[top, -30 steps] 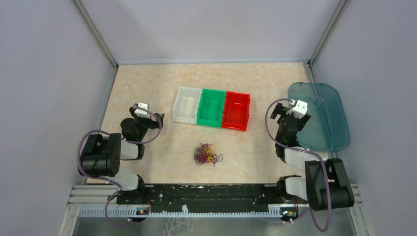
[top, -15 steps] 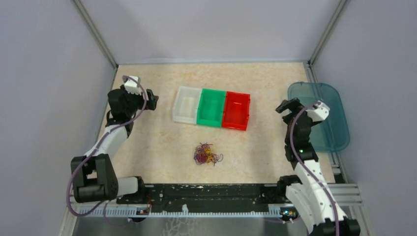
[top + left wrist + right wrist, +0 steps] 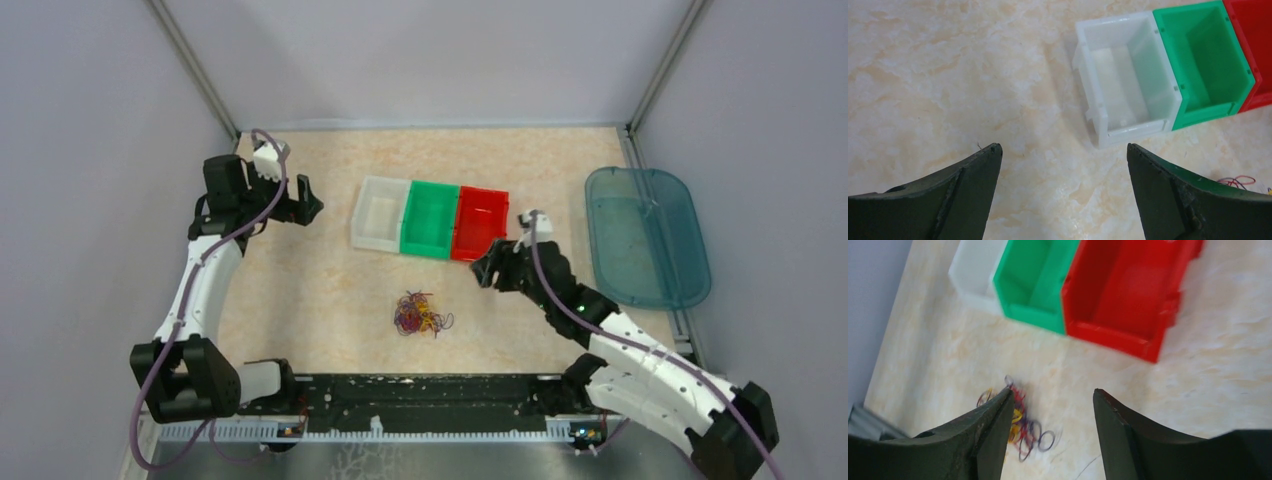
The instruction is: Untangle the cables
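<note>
The cables (image 3: 422, 315) lie in one small tangle of red, yellow-orange and dark loops on the table, in front of the bins. My right gripper (image 3: 486, 270) hovers to the right of and beyond the tangle, near the red bin's front corner. In the right wrist view the cables (image 3: 1024, 426) show blurred beside the left fingertip, with my right gripper (image 3: 1052, 391) open and nothing between its fingers. My left gripper (image 3: 305, 203) is far off at the left, wide open and empty (image 3: 1063, 147). A bit of red cable (image 3: 1235, 181) shows at the left wrist view's right edge.
Three bins stand in a row at mid-table: white (image 3: 380, 213), green (image 3: 430, 218) and red (image 3: 480, 224). A teal translucent tray (image 3: 645, 235) lies at the right edge. Walls close in on the left, right and back.
The right arm has swung left from over the teal tray to the red bin's front, and its jaws have narrowed. The left arm has risen.
</note>
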Action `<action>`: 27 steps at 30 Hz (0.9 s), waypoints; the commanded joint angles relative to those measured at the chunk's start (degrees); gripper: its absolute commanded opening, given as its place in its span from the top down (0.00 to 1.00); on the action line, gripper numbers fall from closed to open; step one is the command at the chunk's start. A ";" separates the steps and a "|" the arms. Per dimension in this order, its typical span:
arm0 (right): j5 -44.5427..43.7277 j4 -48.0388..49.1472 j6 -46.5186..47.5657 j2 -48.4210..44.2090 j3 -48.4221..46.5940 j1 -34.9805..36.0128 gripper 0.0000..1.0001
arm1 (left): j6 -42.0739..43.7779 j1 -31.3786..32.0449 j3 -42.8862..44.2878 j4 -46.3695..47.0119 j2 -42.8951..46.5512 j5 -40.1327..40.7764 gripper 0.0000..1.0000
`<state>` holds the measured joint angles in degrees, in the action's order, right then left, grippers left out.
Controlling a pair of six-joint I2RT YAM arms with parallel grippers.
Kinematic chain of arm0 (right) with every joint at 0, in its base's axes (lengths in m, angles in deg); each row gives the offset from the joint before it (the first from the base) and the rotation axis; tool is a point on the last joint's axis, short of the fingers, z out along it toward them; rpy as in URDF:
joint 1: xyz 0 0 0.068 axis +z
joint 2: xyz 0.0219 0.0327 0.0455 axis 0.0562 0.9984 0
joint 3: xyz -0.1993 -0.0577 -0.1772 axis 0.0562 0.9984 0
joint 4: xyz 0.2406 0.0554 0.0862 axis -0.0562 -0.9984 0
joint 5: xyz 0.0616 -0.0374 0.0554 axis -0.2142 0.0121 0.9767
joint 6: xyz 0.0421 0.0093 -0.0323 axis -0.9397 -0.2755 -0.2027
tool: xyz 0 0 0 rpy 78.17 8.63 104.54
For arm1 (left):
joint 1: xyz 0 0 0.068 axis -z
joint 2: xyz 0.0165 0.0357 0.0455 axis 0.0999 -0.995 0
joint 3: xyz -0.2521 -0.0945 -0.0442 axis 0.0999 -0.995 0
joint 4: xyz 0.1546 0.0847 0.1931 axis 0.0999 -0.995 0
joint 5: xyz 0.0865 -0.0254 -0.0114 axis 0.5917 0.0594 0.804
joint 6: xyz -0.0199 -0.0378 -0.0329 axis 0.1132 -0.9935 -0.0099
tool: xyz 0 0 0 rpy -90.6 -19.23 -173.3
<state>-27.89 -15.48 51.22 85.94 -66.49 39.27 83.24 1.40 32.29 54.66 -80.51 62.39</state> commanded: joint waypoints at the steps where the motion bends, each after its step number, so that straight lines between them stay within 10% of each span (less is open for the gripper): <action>1: 4.57 1.09 -1.82 6.82 -1.97 11.83 0.42 | 5.14 -0.14 3.17 -12.26 0.10 -3.62 0.00; 27: 24.86 29.81 -1.80 33.87 -1.31 9.01 0.56 | 7.03 -0.06 1.79 -15.01 1.45 -15.16 0.00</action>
<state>-7.26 6.55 49.23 119.27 -67.14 48.56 89.32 1.42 33.95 40.46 -80.44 49.06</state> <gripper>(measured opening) 0.491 0.998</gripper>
